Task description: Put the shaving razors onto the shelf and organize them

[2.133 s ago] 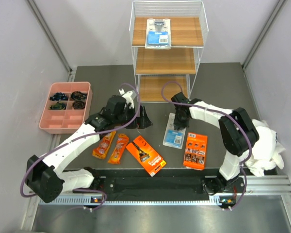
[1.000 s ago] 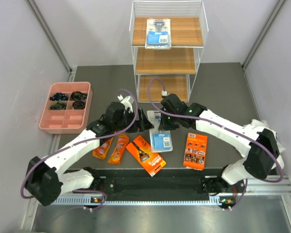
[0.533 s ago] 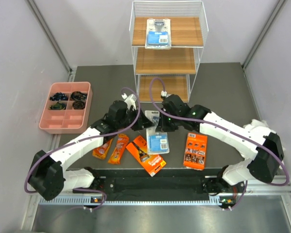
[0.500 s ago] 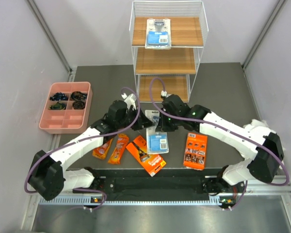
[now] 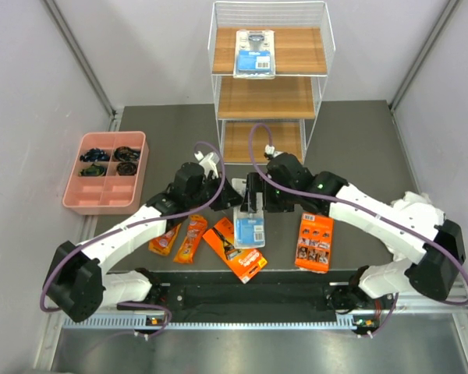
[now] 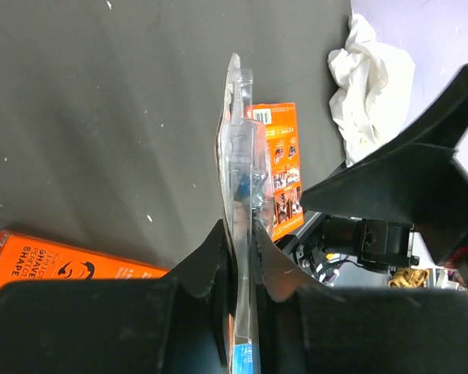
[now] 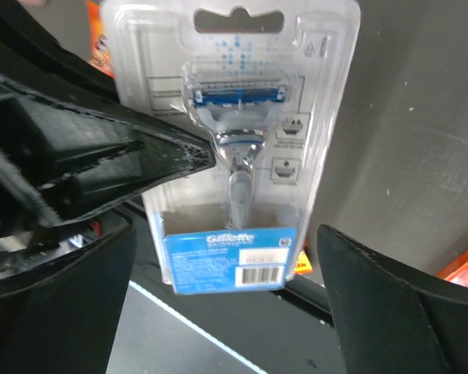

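Note:
A clear-and-blue blister card razor [image 5: 249, 226] hangs upright above the mat, edge-on in the left wrist view [image 6: 239, 167]. My left gripper [image 5: 235, 196] [image 6: 239, 257] is shut on its side edge. My right gripper [image 5: 257, 201] [image 7: 226, 234] stands open around the same card [image 7: 238, 148], its fingers well apart from it. Another blister card [image 5: 254, 53] lies on the top board of the shelf [image 5: 269, 97]. Two orange pouches [image 5: 168, 234] [image 5: 190, 238], a long orange box [image 5: 235, 249] and an orange card [image 5: 314, 241] lie on the mat.
A pink compartment tray [image 5: 76, 199] with small dark items sits at the left. A white cloth [image 6: 370, 78] lies past the mat's right edge. Grey walls close in both sides. The shelf's middle and bottom boards are bare.
The right arm carried the blister card left to the left gripper. The left gripper shut on it, then the right gripper opened and let it go.

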You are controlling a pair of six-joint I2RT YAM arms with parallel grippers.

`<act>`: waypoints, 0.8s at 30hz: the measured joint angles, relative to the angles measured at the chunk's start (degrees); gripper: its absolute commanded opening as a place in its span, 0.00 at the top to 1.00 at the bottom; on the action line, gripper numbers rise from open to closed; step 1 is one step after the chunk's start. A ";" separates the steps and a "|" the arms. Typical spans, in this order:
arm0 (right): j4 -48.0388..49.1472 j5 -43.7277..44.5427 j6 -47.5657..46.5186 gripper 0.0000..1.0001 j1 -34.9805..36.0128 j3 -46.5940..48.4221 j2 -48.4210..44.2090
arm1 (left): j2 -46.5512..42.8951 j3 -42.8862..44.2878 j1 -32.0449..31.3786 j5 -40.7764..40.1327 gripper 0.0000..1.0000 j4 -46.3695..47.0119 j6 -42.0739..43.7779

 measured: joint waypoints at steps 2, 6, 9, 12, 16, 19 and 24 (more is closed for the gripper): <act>0.39 0.52 0.13 0.01 0.02 -0.74 -1.64 | 0.00 0.00 0.00 0.02 1.00 -0.02 0.13; 1.33 1.77 0.61 0.01 0.04 -3.76 -5.73 | 0.00 0.00 0.00 0.00 1.00 -0.04 0.17; 2.32 2.86 1.57 0.01 0.11 -7.15 -9.73 | 0.00 0.00 0.00 0.00 1.00 -0.02 0.13; 3.74 3.65 2.97 0.01 0.15 -10.84 -13.70 | 0.00 0.00 0.00 0.00 1.00 0.13 -0.31; 5.42 4.11 5.29 0.01 0.22 -14.97 -17.44 | 0.00 -0.79 0.20 0.02 1.00 3.28 -3.15; 6.03 4.07 6.86 0.01 0.22 -17.05 -18.80 | -0.15 -3.89 0.39 0.07 1.00 8.61 -6.86; 7.67 4.04 9.16 0.01 0.22 -21.18 -21.88 | -0.20 -11.28 0.70 0.35 1.00 19.56 -13.62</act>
